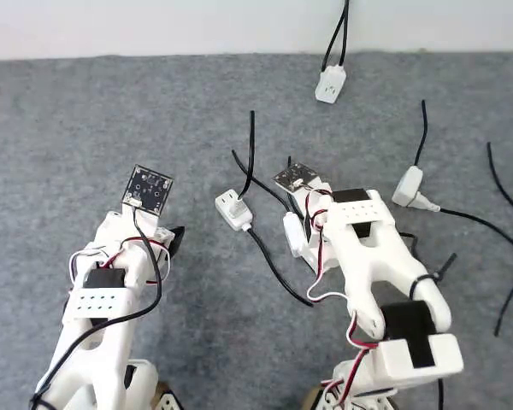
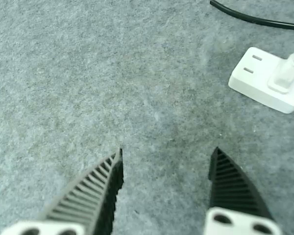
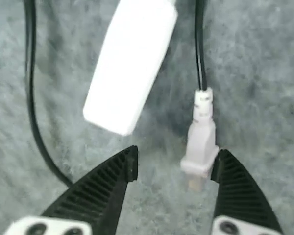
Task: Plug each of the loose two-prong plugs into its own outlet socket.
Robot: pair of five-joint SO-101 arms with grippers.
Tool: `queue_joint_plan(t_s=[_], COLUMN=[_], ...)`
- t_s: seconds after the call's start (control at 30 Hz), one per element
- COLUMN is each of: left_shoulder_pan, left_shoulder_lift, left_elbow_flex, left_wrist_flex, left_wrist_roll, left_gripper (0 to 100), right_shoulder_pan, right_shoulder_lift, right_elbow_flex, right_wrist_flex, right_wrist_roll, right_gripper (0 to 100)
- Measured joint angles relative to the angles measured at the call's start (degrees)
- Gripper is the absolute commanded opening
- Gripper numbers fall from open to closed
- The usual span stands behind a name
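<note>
A loose white plug [image 3: 201, 147] lies on the grey desk [image 3: 264, 58] just beside a white outlet socket [image 3: 130, 63], not inserted. The right hand [image 3: 176, 151] is spread, released, straddling the plug. The left hand [image 2: 168, 152], likewise released, hovers well apart from that socket.

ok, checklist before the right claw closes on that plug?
1. right claw open: ok.
2. plug inside the gap: ok.
3. plug centred in the gap: not ok, it sits against one side.
4. slots on the white block beside the plug in sight: cannot tell.
5. left claw open and empty: ok.
6. socket near the left claw, slots unblocked: ok.
</note>
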Motion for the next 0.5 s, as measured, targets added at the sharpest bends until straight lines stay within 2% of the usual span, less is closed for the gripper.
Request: queue_joint_plan(t_s=[0.43, 0.5], left_shoulder_pan=[0.0, 0.0], left_shoulder_lift=[0.0, 0.0], left_elbow_flex=[0.0, 0.0], left_wrist_flex=[0.0, 0.0], left_wrist_roll=[0.0, 0.0], left_gripper=[27, 27], right_shoulder_pan=[-0.3, -0.2], right_shoulder_lift=[2.3, 2.3], right_elbow_flex=[0.0, 0.0], right_wrist_flex=[-6.4, -6.6], right_wrist_roll=[0.0, 0.0], right_gripper=[25.1, 22.7])
